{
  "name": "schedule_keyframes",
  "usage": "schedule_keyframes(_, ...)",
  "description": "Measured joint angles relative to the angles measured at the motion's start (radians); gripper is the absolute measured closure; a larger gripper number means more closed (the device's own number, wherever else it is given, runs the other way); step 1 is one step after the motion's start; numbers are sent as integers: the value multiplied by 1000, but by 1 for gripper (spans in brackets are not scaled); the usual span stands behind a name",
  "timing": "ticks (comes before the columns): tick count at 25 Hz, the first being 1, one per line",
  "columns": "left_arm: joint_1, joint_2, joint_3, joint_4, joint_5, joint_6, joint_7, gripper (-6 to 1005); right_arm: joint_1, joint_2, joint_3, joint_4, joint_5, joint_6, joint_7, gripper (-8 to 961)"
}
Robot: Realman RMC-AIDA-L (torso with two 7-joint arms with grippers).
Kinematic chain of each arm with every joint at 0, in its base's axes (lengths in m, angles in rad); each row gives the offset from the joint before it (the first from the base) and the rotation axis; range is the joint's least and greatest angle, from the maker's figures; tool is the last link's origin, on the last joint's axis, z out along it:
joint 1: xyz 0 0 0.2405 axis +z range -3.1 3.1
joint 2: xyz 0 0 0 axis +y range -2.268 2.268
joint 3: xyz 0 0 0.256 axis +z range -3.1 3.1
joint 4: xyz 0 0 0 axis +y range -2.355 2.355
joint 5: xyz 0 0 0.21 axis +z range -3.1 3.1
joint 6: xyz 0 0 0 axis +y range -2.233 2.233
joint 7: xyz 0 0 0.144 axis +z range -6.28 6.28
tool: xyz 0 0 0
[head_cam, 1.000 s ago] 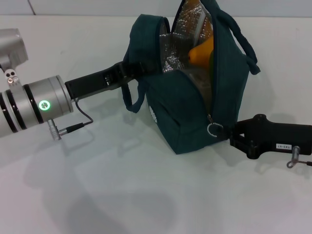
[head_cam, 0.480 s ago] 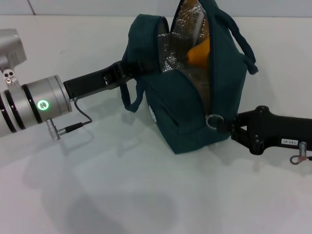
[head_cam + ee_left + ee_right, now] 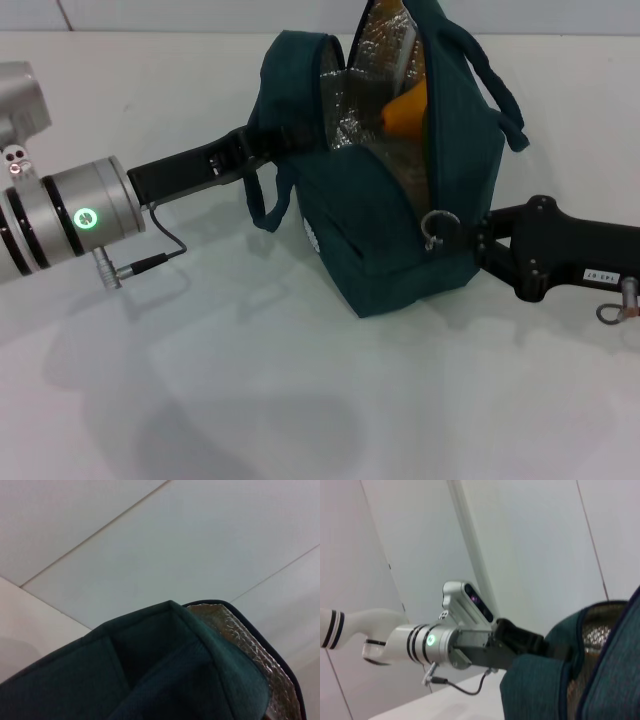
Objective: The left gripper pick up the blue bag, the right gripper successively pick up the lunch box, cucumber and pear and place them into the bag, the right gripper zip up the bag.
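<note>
The blue bag (image 3: 380, 230) stands on the white table, its top gaping and the silver foil lining (image 3: 350, 100) showing. Inside it the yellow-orange pear (image 3: 405, 108) shows. The lunch box and the cucumber are out of view. My left gripper (image 3: 272, 145) is shut on the bag's left rim by a loop handle; the right wrist view shows the left gripper (image 3: 547, 647) clamped on the bag (image 3: 540, 690). My right gripper (image 3: 470, 238) is at the bag's right end, shut on the zipper ring pull (image 3: 438, 224). The left wrist view shows the bag's fabric (image 3: 150, 670) and foil lining against the white wall.
The white table (image 3: 250, 380) spreads bare in front of the bag. A loop handle (image 3: 495, 90) hangs over the bag's far right side. A thin cable (image 3: 150, 262) loops under my left wrist.
My right gripper has risen along the bag's right end, and the ring pull has gone up the zipper with it. The left arm and bag have hardly shifted.
</note>
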Motion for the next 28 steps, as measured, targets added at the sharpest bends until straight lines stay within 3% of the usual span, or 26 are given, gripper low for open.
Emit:
schedule_keyframes(9, 5, 0, 0, 0, -6, 0, 15, 957, 11, 2, -1, -3, 51, -14, -23, 953)
schedule_keyframes(21, 7, 1, 0, -29, -50, 0, 89, 867, 23, 5, -10, 1, 56, -7, -26, 952)
schedule_keyframes(28, 7, 3, -5, -37, -75, 3, 141, 582, 22, 8, -11, 8, 56, -8, -43, 952)
